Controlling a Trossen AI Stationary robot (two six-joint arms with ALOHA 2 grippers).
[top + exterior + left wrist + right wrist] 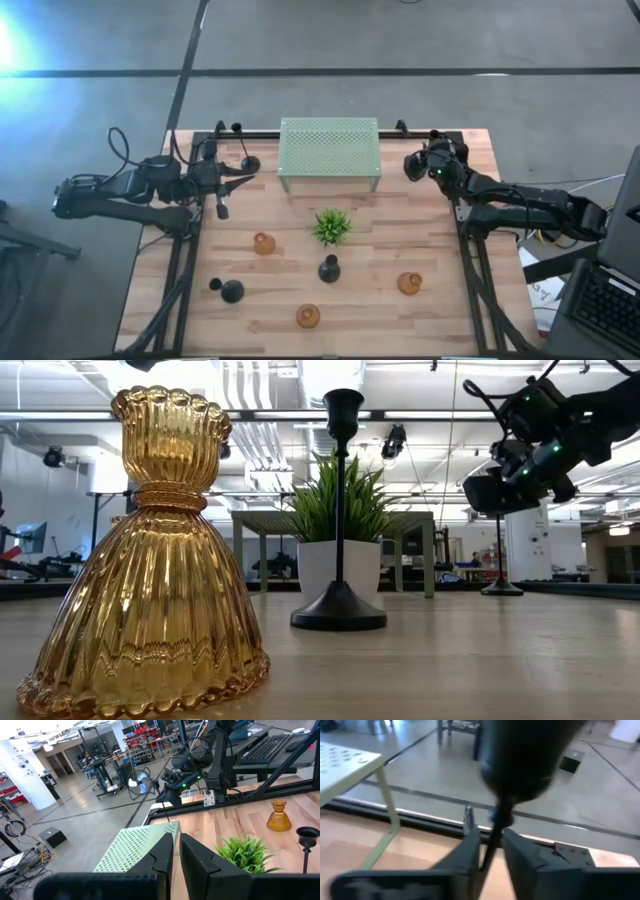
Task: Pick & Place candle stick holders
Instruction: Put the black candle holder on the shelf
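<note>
Fingers of the right gripper (pixel 487 851) clamp the thin stem of a tall black candle stick holder (pixel 520 760) at the table's far right corner, beside the pale green perforated metal stand (pixel 329 150). The left gripper (pixel 175 857) waits pinched together near another tall black holder (pixel 243 150).

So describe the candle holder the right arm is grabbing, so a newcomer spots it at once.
Start at the pale green perforated metal stand at the table's far edge. Past its right end, the right gripper has its fingers around a thin black stem. Unlike the squat amber glass holders, this one is tall and black.
</note>
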